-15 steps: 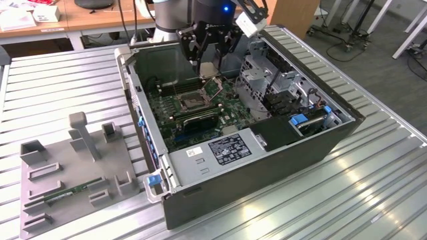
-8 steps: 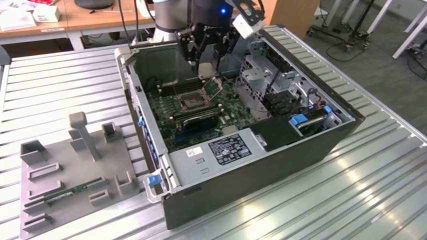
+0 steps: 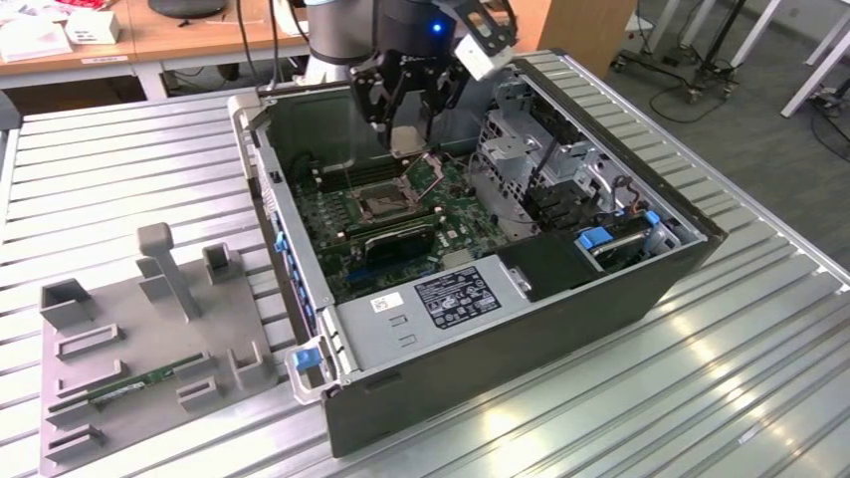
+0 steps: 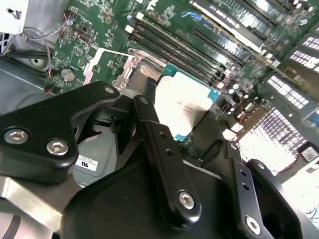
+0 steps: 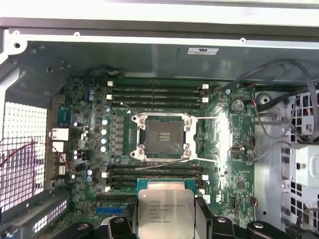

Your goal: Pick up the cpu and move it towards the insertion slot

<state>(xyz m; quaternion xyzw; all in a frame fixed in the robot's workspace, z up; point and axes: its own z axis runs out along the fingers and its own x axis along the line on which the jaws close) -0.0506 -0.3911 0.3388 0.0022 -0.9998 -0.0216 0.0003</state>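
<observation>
Inside the open computer case point(image 3: 624, 289), above the green motherboard point(image 5: 234, 169): item one, the cpu point(image 5: 166, 213), a flat square chip with a silvery metal top and a thin pale rim, held level in the claw point(image 5: 167, 219). In the first wrist view the black fingers point(image 5: 203, 215) bear on two opposite edges of the chip, so the claw is closed on it; the second wrist view shows the cpu point(image 4: 185, 102) clear of the board, with memory slots point(image 4: 174, 47) beyond it.

Handling, judged: light, rigid, and smooth on its top, hence liable to slip or twist if the pinch is uneven. Its underside is not seen here, yet a chip of this kind is likely delicate there. Best taken by the rim on opposite sides, as now, with modest force and no tilt.

Item two, the insertion slot point(image 5: 161, 137): square socket with a dark centre and silver frame, lying open, near the cpu but apart from it, with a bank of black memory slots point(image 5: 154, 172) between them. A thin wire lever point(image 5: 209, 160) runs along the socket's side.

Item three, surroundings: in the exterior view the arm point(image 3: 398, 40) reaches down into the case from above, near the socket point(image 3: 376, 203). The case rests on a ribbed metal desk point(image 3: 743, 378). A grey parts holder point(image 3: 146, 349) sits well apart at the exterior view's left, carrying a narrow green memory stick point(image 3: 133, 385).
</observation>
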